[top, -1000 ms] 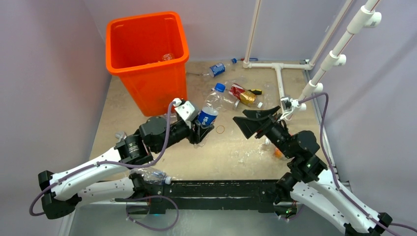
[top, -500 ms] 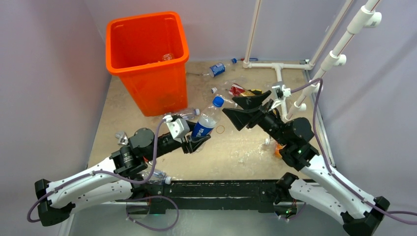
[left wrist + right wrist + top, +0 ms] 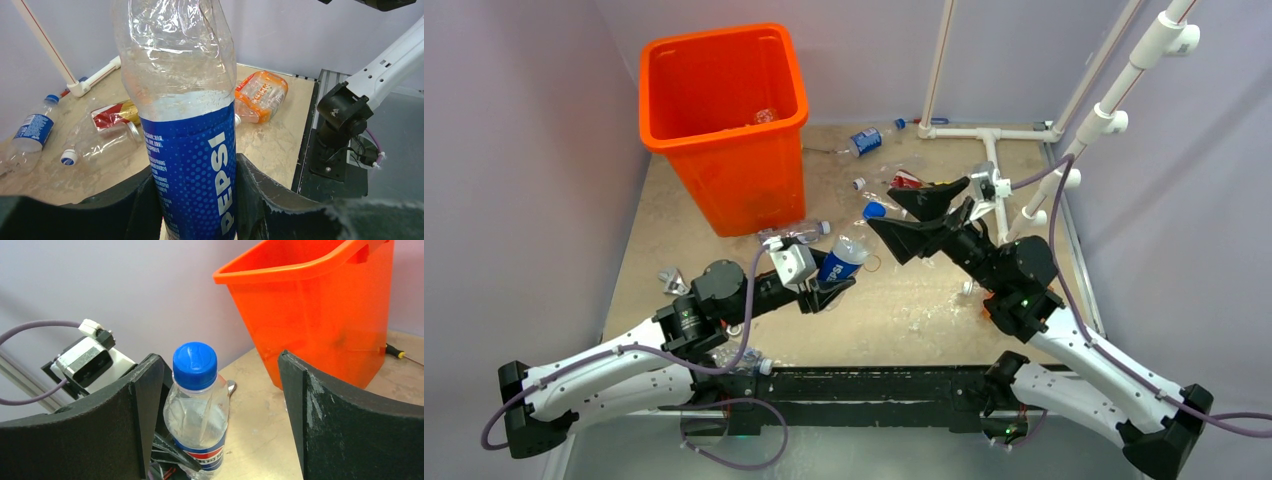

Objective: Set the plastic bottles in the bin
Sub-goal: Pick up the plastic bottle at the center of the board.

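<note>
Left gripper (image 3: 831, 290) pinching Pepsi bottle (image 3: 842, 262), right gripper (image 3: 880, 209) spread astride its cap (image 3: 195, 365), bin (image 3: 744, 180) beyond

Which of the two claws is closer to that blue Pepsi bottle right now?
Left. The left gripper is shut on the Pepsi bottle, clamping its labelled body. The right gripper hangs open around the blue cap, a finger on either side, apparently not touching.

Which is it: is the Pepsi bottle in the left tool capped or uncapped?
Capped: the bottle has a blue cap on its neck, plain in the right wrist view.
</note>
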